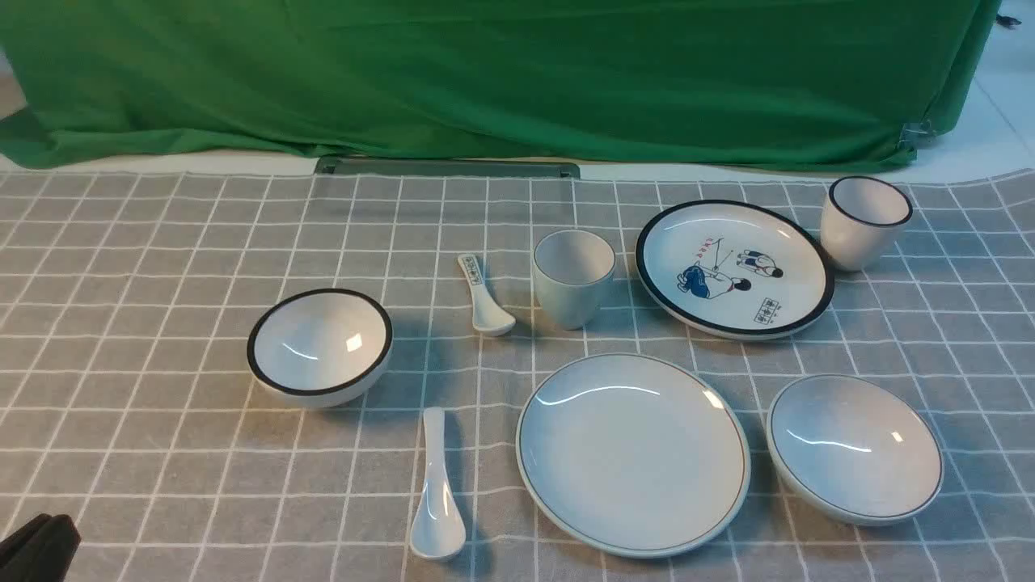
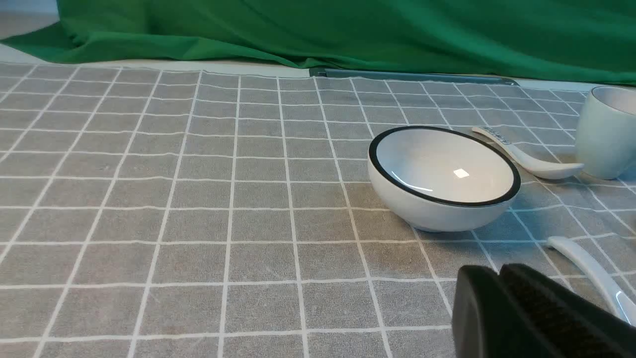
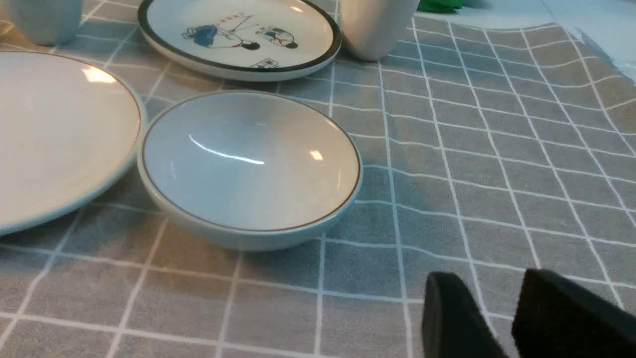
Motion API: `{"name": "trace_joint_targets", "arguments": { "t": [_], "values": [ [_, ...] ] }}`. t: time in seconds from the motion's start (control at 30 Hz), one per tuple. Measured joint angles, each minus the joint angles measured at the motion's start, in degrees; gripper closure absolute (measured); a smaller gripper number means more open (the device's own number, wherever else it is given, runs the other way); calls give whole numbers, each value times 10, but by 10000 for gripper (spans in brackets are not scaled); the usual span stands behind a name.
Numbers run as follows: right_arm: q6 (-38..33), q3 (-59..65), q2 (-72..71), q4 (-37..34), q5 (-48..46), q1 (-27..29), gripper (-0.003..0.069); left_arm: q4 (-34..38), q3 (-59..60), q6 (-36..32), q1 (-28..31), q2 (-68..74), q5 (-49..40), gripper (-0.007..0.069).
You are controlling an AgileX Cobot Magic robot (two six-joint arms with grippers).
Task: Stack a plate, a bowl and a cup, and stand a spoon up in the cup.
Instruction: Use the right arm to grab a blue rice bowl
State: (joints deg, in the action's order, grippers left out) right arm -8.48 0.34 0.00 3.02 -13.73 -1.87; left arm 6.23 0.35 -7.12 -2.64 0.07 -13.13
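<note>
While the checked cloth (image 1: 202, 485) covers the desk, a green drape (image 1: 485, 81) hangs along its far side. I see the plate (image 1: 635, 457) lying near, right of the middle. Beyond it, a bit to the right, lies the cartoon plate (image 1: 732, 267). The bowl (image 1: 853, 449) sits upright just right of the plate, and the black-rimmed bowl (image 1: 319, 347) stands over on the left. The cup (image 1: 572, 279) is upright beyond the plate; the black-rimmed cup (image 1: 865, 222) stands at the far right, beside the cartoon plate. The spoon (image 1: 437, 485) lies between the black-rimmed bowl and the plate, and the printed spoon (image 1: 485, 295) rests just left of the cup. The left claw (image 2: 502, 271) is pressed together; the right claw (image 3: 487, 273) is spread, with nothing between its tips.
</note>
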Motion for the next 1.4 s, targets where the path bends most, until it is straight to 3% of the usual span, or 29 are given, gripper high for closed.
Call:
{"name": "trace_joint_targets", "arguments": {
  "t": [0.9, 1.07, 1.27, 1.33, 1.4],
  "values": [
    [0, 0, 0, 0, 0, 0, 417, 4, 0, 1, 0, 0, 10, 607],
    [0, 0, 0, 0, 0, 0, 417, 110, 0, 51, 0, 0, 106, 607],
    [3, 0, 0, -3, 3, 0, 417, 169, 0, 91, 0, 0, 171, 607],
    [18, 0, 0, -22, 14, 0, 417, 181, 0, 122, 0, 0, 190, 607],
    [85, 0, 0, -91, 72, 0, 417, 187, 0, 183, 0, 0, 247, 607]
  ]
}}
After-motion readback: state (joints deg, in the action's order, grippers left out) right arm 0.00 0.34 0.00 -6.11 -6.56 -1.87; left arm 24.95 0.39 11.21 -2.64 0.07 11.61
